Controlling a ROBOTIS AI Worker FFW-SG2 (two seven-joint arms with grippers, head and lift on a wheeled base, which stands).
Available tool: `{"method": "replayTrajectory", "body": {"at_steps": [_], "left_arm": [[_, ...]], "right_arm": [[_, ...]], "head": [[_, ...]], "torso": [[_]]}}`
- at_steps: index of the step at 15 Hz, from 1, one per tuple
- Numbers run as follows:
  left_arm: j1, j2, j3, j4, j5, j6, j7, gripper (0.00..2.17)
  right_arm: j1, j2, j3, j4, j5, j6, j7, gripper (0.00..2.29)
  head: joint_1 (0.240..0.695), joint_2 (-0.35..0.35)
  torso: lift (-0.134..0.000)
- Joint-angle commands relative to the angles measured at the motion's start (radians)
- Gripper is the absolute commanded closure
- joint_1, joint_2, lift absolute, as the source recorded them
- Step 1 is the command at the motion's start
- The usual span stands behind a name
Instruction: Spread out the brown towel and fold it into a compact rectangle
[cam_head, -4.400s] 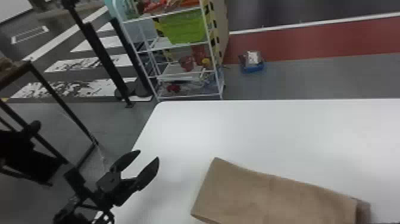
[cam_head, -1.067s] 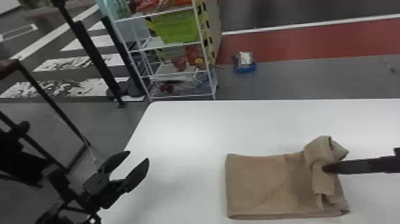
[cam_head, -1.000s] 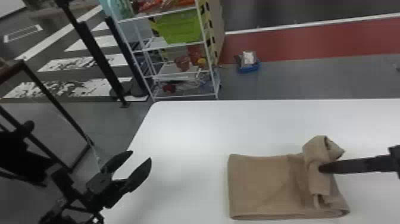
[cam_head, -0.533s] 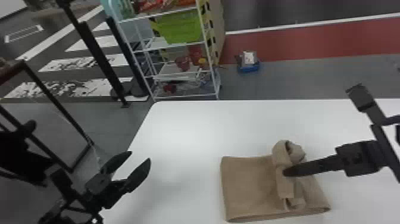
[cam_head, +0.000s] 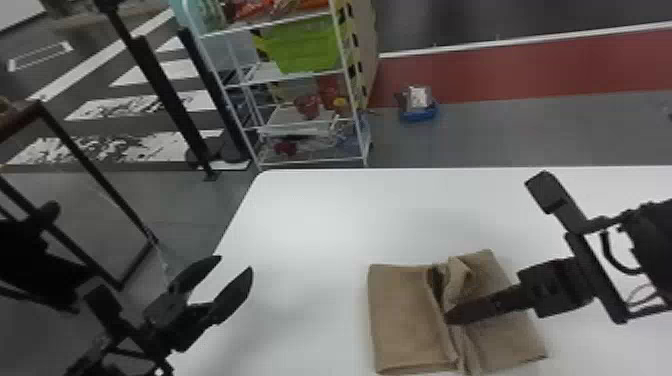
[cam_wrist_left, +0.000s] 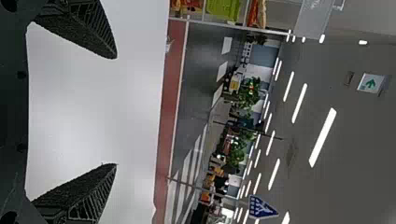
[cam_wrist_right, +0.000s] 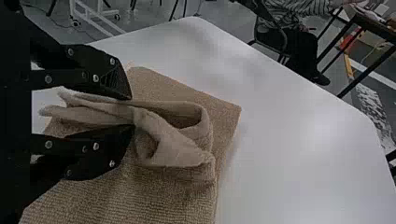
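In the head view the brown towel lies folded on the white table, right of centre, with a raised, bunched fold running across it. My right gripper reaches in from the right, its tip at that fold. The right wrist view has the right gripper partly open around a ridge of the towel, cloth looping out beyond the fingertips. Over the table's left edge, well away from the towel, my left gripper is parked open. In its own wrist view, the left gripper has nothing between its fingers.
White tabletop stretches left of and behind the towel. Beyond its far edge stand a wire shelf with bins and a blue container on the floor. A dark metal frame stands at the left.
My right gripper has moved left, drawing the bunched fold along. More of the towel's right part now shows beside the fold, and more of the right arm is in view. The left arm has stayed put lately.
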Motion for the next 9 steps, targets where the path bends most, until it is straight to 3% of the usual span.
{"method": "replayTrajectory", "body": {"at_steps": [1,4,5,6,9], "left_arm": [[0.0,-0.003,0.0,0.003,0.001,-0.003,0.0,0.05],[-0.002,-0.003,-0.002,0.003,-0.001,-0.003,0.002,0.05],[-0.002,-0.003,-0.002,0.003,-0.001,-0.003,0.002,0.05],[-0.003,-0.003,-0.002,0.003,-0.002,-0.003,0.003,0.05],[-0.006,-0.003,0.0,0.005,-0.002,-0.003,0.0,0.05]], "right_arm": [[0.025,0.02,-0.057,-0.003,-0.048,0.005,-0.02,0.05],[0.046,0.024,-0.106,-0.011,-0.128,0.005,-0.046,0.07],[0.054,0.024,-0.118,-0.014,-0.188,0.005,-0.086,0.11],[0.059,0.03,-0.118,-0.02,-0.218,0.005,-0.121,0.23],[0.057,0.101,-0.117,-0.032,-0.227,0.005,-0.152,0.98]], "head": [[0.695,0.35],[0.695,0.35],[0.695,0.35],[0.695,0.35],[0.695,0.35]], "torso": [[-0.124],[-0.124],[-0.124],[-0.124],[-0.124]]}}
